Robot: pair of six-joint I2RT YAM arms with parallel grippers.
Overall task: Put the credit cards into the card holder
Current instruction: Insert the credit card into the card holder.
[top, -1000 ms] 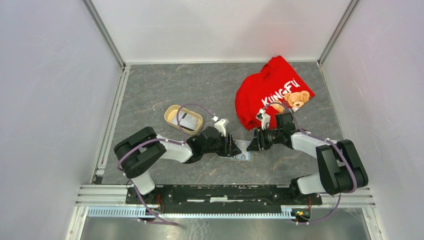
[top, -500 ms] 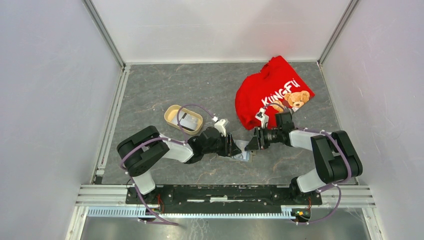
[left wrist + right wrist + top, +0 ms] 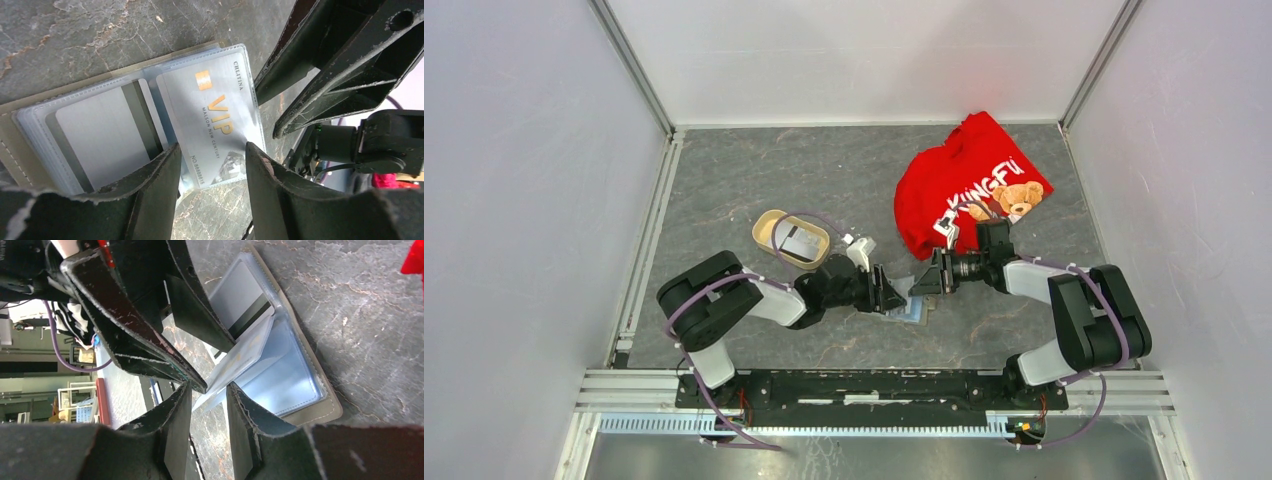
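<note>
Grey marbled tabletop (image 3: 824, 170) between plain white walls (image 3: 524, 200), aluminium rails (image 3: 649, 230) along the edges.

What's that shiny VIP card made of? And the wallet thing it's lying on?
The VIP card looks like stiff plastic with a silvery brushed finish: thin, flat, with gold printed letters and a small gold chip. The card holder seems to have clear soft plastic pockets, glossy and see-through, on a beige cover that might be leather or imitation; faint stitching shows along its rim.
</note>
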